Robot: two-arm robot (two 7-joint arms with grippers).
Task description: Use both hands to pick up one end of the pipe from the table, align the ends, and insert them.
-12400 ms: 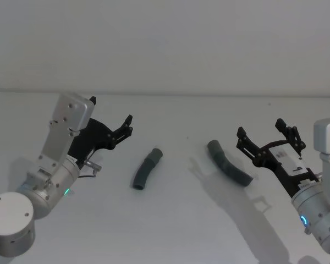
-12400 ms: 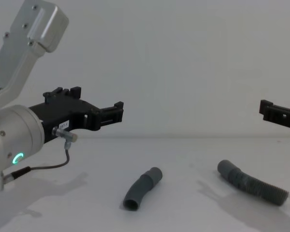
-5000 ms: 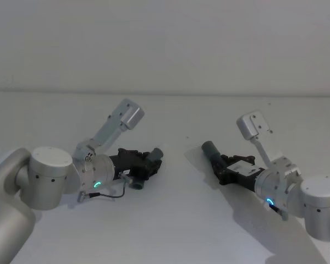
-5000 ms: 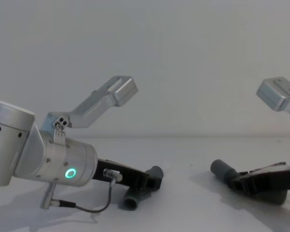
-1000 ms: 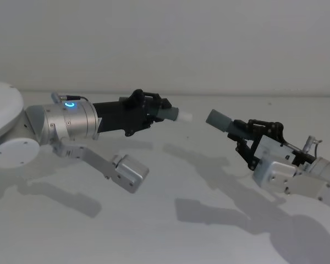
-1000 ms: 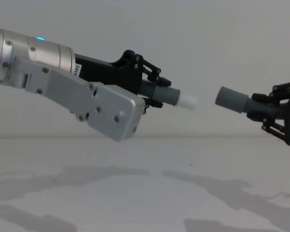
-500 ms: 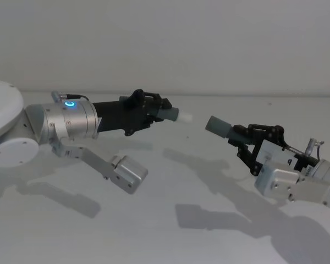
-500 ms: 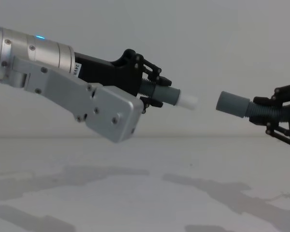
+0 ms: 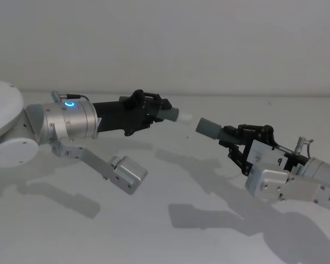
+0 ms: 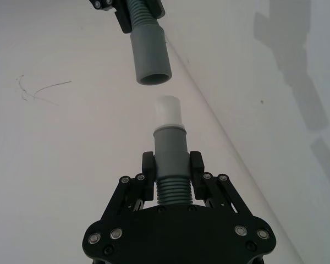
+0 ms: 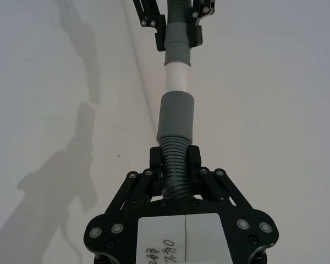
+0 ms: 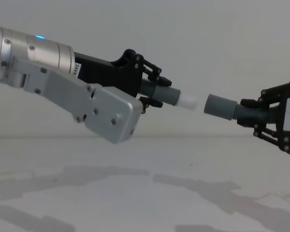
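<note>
Left tool (image 12: 154, 92) grips short piece (image 12: 166, 96), white spigot tip (image 12: 187, 101) exposed. Right tool (image 12: 257, 116) grips longer piece (image 12: 244, 112). Its cuff (image 12: 218, 106) sits just beside that tip, roughly in line, not touching.

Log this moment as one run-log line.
stage: align | left gripper: shut on short piece | right gripper: shut on longer piece | white tip, cuff: facing, apart, not inserted
</note>
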